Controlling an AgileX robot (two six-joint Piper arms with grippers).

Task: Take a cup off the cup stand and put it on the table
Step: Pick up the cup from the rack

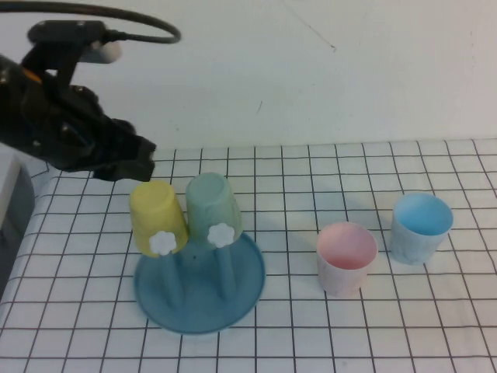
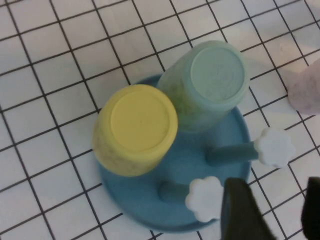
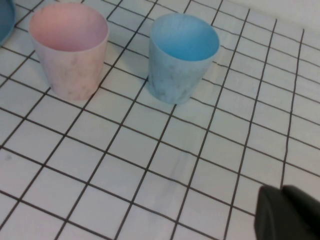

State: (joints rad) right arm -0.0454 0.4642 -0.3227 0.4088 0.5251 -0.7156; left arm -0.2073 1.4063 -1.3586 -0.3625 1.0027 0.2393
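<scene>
The pale mint-green cup (image 1: 211, 203) sits upside down on a peg of the blue cup stand (image 1: 233, 299), next to an upside-down yellow cup (image 1: 158, 216). Two free pegs show white flower knobs (image 1: 221, 234). My left gripper (image 1: 132, 159) hovers above and behind the stand's left side, clear of the cups. In the left wrist view the mint cup (image 2: 210, 85), the yellow cup (image 2: 137, 125) and the stand (image 2: 232, 132) lie below my left gripper (image 2: 277, 210), which is open and empty. My right gripper (image 3: 287, 215) is shut and empty over the table (image 3: 125, 175); it is out of the high view.
A pink cup (image 1: 346, 256) and a light blue cup (image 1: 420, 227) stand upright on the gridded table (image 1: 311, 342) right of the stand. Both show in the right wrist view, pink (image 3: 70, 47) and blue (image 3: 182, 55). The table's left edge is near my left arm.
</scene>
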